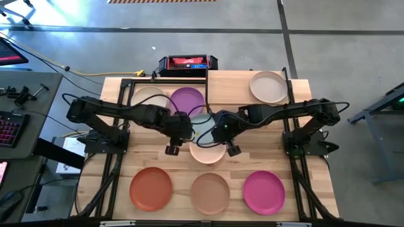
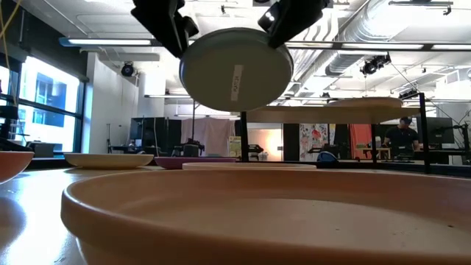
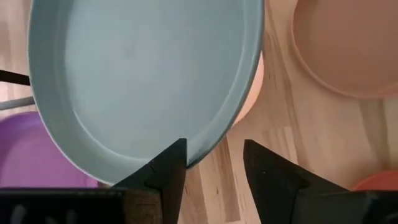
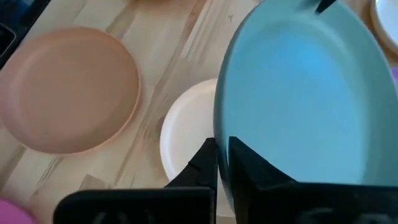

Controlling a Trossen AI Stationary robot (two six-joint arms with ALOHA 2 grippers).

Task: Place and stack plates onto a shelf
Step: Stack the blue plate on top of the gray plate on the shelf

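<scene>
Gripping the round matte pale teal plate (image 4: 305, 93) by its rim, the right gripper (image 4: 222, 155) is clenched and holds it tilted in the air above the pale pink plate (image 1: 207, 151) at the table's middle. Beside that rim, the left gripper (image 3: 211, 163) stands released, its fingers spread apart.

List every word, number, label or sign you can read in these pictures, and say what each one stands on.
No text here can be read.
White sticker on the underside of the pale teal plate: dark marks, too small to read.
Red and black box at the table's far edge: pale lettering, too blurred to read.
Posters in the room behind: too small to read.
</scene>
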